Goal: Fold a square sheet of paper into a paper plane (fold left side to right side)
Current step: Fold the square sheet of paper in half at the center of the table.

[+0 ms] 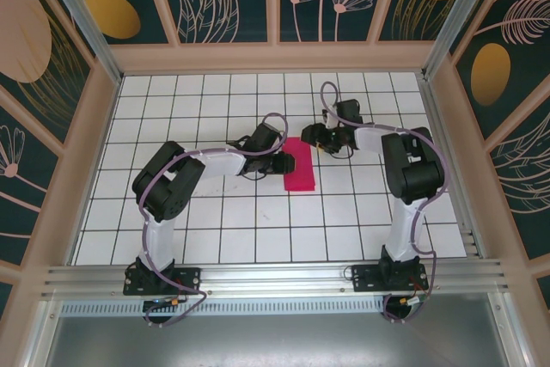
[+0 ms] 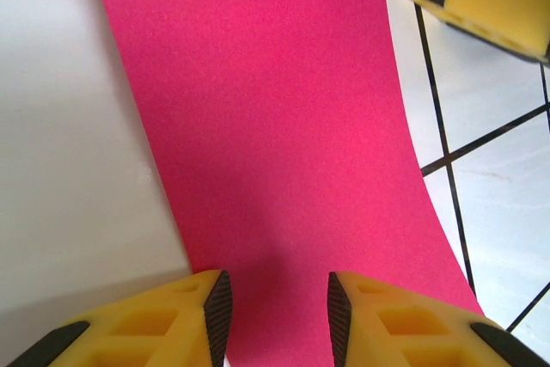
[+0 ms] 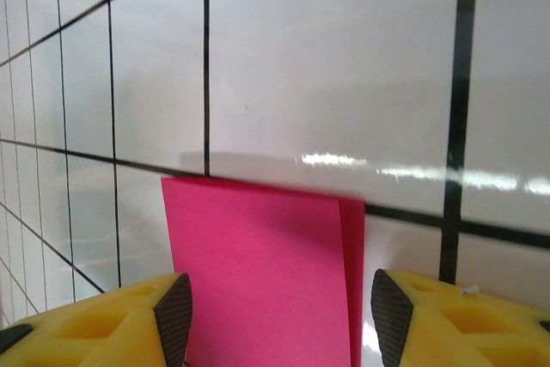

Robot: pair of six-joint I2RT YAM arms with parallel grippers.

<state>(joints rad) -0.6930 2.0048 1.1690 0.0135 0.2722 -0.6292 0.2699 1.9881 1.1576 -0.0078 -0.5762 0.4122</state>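
Pink thin paper sheet, folded double, lies flat. My left gripper sits over the middle of its left long edge and my right gripper at its back right corner, jaws apart, maybe pressing the fold down.

No text, label, brand, number or sign can be read in any of the views.
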